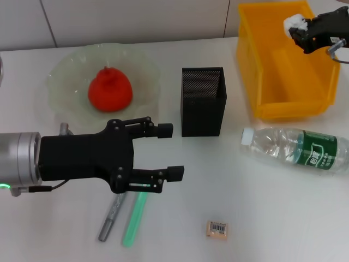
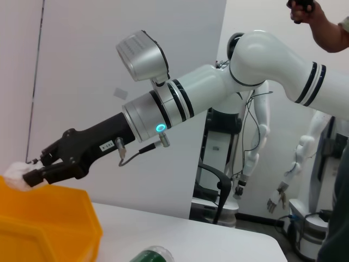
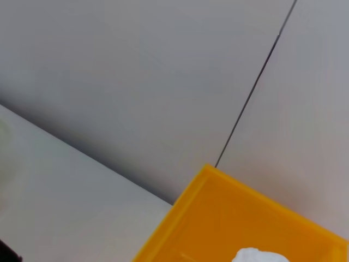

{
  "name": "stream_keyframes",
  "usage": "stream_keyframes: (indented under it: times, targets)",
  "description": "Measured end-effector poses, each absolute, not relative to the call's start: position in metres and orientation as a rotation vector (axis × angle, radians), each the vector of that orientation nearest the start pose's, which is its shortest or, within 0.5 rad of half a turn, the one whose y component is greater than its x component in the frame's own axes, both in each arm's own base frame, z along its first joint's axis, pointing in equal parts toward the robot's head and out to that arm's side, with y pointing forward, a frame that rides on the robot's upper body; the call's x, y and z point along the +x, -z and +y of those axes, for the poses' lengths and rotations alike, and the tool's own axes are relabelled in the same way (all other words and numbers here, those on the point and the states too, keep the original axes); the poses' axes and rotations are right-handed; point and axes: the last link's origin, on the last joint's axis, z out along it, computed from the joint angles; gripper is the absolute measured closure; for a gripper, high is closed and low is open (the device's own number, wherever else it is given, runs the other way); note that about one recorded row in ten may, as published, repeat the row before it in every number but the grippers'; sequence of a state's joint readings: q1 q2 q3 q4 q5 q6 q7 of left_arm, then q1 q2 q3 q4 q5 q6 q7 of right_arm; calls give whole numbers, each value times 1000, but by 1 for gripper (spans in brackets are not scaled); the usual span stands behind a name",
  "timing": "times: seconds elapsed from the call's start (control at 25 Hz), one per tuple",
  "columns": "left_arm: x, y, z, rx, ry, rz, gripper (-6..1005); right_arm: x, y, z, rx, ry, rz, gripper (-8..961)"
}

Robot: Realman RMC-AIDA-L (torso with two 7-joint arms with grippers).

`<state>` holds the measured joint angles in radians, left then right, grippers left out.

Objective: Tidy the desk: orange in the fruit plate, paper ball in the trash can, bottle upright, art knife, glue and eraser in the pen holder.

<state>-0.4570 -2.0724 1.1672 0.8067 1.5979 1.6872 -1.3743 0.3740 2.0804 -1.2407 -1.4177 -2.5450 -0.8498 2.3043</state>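
The right gripper [image 1: 297,28] clamps the paper ball [image 1: 295,22] above the far end of the yellow trash can [image 1: 272,103]. The left gripper [image 1: 169,151] hangs with its fingers spread wide and empty over the counter [image 1: 262,218], just in front of the fruit plate [image 1: 65,71] holding the orange [image 1: 109,89]. The bottle [image 1: 297,147] lies on its side; the eraser [image 1: 217,228] lies near the counter's front edge.

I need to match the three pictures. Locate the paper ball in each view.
Head view: the paper ball is at the top right, in the right end effector, over the trash can.
Left wrist view: paper ball at the left edge, above the can.
Right wrist view: paper ball at the bottom edge.
Shared landmark: the trash can.
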Motion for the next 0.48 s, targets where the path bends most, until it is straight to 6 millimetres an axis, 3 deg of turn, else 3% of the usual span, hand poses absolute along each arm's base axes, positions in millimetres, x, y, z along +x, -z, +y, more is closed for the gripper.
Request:
stream_keyframes:
  times: [0.16,0.48]
  targets:
    - [-195,17,298,-2992,979,-265,185,226,-81,403,-2063,-13,588,758]
    - [-196,17,298,-2991,978,-269,186,229,-79,403,-2059,-39,601,467]
